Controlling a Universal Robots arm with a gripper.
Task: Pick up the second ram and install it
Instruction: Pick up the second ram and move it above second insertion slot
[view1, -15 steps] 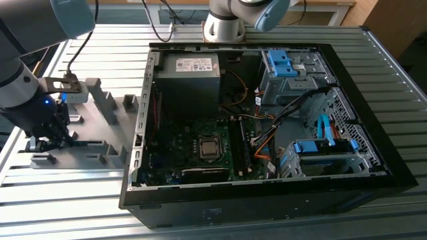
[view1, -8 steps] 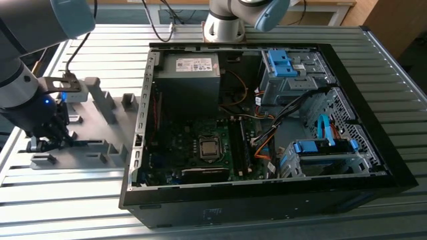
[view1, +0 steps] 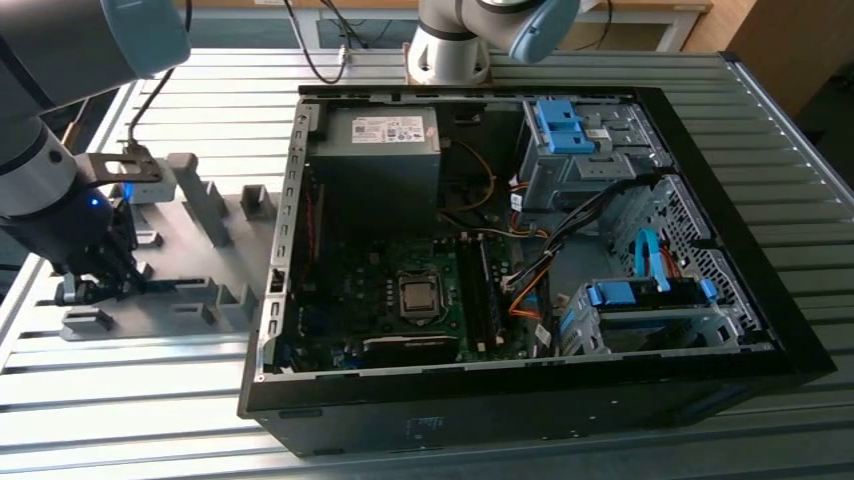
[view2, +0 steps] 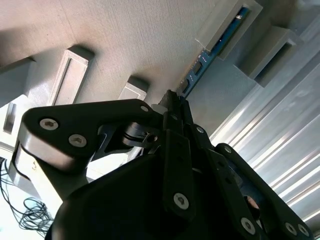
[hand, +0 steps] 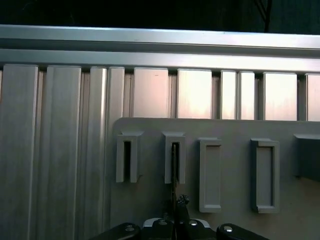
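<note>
The arm is showing a dark grey tube, and its joints are wearing rounded pale blue-grey caps. A black wrist section is carrying a small glowing blue light, and a black cable is running alongside it. The silver base joint is sitting beneath another blue-grey cap. The gripper is appearing matt black throughout. In the second wrist view it is displaying flat, round-ended link plates studded with silver screw heads, while its narrow black fingers are tapering to a fine tip. In the first wrist view more silver screws are glinting on its black links.
</note>
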